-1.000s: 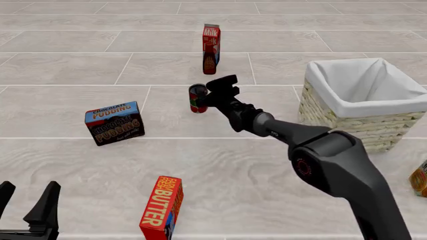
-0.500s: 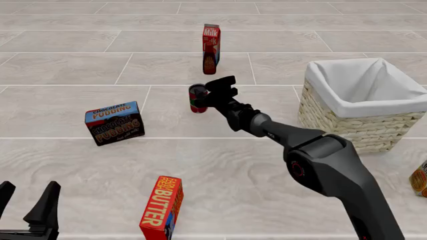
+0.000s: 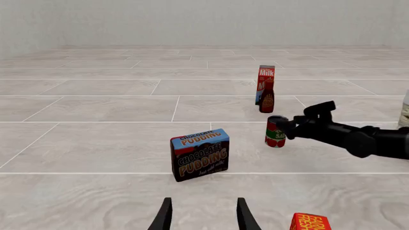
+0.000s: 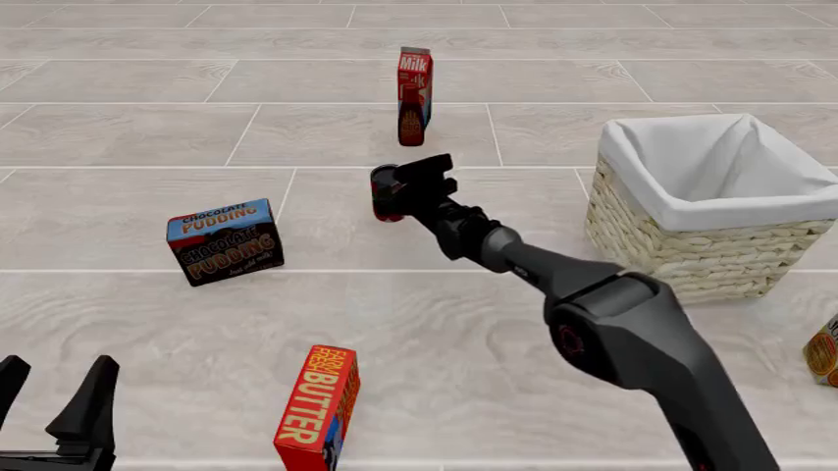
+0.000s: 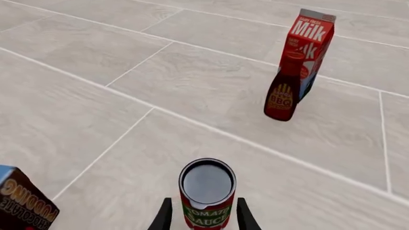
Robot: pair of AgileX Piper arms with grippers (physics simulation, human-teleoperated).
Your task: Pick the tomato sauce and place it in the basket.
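Early stage: tomato sauce (image 5: 206, 194) stands upright on the floor left of the basket (image 4: 713, 211), between the right gripper's (image 5: 202, 215) spread, not visibly touching fingers; lift and placement remain.

The pale tiled surface (image 4: 157, 324) carries a milk carton (image 4: 415, 77) with a BBQ bottle (image 4: 411, 124) just before it, the tomato sauce (image 4: 384, 193), a pudding box (image 4: 226, 241), a butter box (image 4: 318, 407), the basket (image 4: 713, 240) and an orange carton (image 4: 823, 351).
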